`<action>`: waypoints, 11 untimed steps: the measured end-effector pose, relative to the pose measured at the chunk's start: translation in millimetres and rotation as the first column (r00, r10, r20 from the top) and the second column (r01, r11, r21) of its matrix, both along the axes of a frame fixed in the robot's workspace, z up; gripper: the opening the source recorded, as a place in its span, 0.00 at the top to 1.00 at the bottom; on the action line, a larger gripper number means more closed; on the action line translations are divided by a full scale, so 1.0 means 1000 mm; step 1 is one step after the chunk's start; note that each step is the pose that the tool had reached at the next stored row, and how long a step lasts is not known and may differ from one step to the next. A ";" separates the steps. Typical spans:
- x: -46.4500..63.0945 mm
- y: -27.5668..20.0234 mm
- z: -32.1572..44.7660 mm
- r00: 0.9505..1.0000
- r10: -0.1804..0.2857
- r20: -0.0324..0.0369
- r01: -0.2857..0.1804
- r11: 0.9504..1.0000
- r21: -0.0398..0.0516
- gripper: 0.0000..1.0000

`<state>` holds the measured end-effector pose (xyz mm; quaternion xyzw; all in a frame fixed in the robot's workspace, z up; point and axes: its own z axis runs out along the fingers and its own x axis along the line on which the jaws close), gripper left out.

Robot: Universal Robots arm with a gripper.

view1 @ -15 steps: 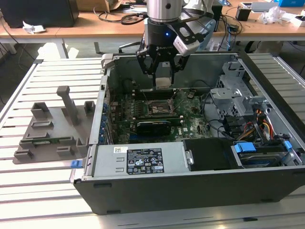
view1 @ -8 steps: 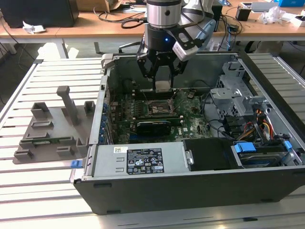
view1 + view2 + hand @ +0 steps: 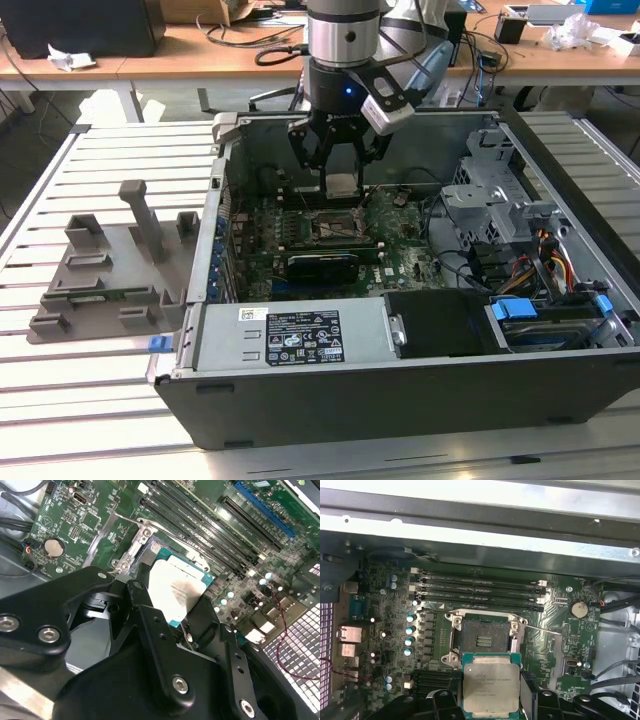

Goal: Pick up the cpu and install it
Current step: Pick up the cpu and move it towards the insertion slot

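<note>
**A:** How does the arm stand?

**B:** In the exterior view it comes straight down from above, and the wrist is vertical.

**A:** And the gripper?

**B:** It points straight down. Its black linked fingers spread wide near the wrist and draw in at the tips.

**A:** Is it holding anything?

**B:** Yes, it is clamped on the cpu, with a finger on each of two opposite edges. In both wrist views the chip sits flat between the fingertips, metal top towards the cameras.

Open socket just beside held cpu; memory slots, lever wire crowd its sides.
</note>
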<state>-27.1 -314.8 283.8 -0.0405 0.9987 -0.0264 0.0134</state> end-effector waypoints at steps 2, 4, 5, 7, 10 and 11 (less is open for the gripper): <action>0.000 0.0010 -0.0049 1.000 0.000 0.000 0.000 1.000 0.000 0.45; 0.000 0.0022 -0.0114 1.000 0.000 0.000 0.000 1.000 0.000 0.45; 0.000 0.0028 -0.0125 1.000 0.000 0.000 0.000 1.000 -0.001 0.45; 0.000 0.0061 -0.0152 1.000 0.000 0.000 0.000 1.000 -0.007 0.45; 0.000 0.0130 -0.0165 1.000 0.000 0.000 0.000 0.999 -0.037 0.45; 0.000 0.0154 -0.0173 1.000 0.000 0.000 0.000 0.999 -0.044 0.45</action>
